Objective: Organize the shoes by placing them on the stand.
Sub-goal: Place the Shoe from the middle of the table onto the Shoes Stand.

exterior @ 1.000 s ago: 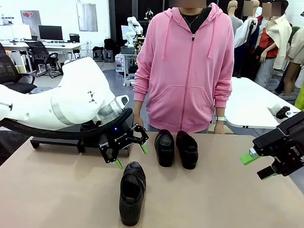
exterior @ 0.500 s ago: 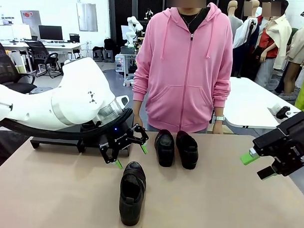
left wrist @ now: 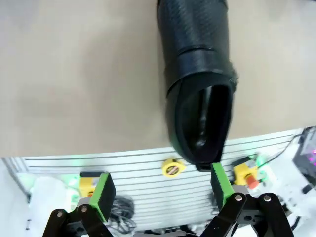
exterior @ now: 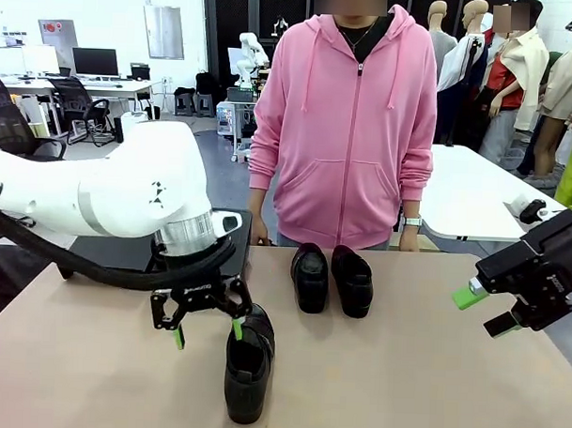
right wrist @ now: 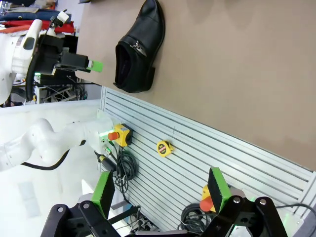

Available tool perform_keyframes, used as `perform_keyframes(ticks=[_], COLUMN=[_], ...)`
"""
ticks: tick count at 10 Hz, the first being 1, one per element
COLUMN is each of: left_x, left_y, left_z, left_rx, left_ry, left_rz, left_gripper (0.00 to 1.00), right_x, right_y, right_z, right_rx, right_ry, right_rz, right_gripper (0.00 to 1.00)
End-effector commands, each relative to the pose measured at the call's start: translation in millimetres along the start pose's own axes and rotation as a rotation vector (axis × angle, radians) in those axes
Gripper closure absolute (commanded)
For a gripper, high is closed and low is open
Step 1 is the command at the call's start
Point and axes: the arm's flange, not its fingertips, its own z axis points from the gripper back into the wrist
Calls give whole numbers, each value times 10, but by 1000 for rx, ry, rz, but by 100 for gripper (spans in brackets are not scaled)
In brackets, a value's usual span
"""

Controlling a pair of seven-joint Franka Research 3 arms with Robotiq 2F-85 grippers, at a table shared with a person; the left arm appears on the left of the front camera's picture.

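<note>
Left gripper (exterior: 207,333) is held spread and empty, shoe (exterior: 248,363) heel just beyond one finger, presumably for grasping.

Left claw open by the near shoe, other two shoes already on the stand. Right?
No. The other two shoes sit on the table, not on the stand; front view shows it. Left claw is open by the near shoe.
</note>
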Motion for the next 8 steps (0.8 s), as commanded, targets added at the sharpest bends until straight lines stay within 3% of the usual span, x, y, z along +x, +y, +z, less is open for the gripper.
perform_keyframes(ticks=[1,4,8], left_x=[3,119,496], left_y=[5,-40,-86], left_z=[-13,-147,-545], left_rx=[-5,-11,99], left_ry=[-63,-90,-94], left_rz=[-82,-118,-17], left_gripper=[0,0,0], right_x=[20,20,20], right_y=[13,13,13], right_z=[8,8,8], right_rx=[36,36,36], right_ry=[-10,-10,-10], right_rz=[19,19,19], right_gripper=[0,0,0])
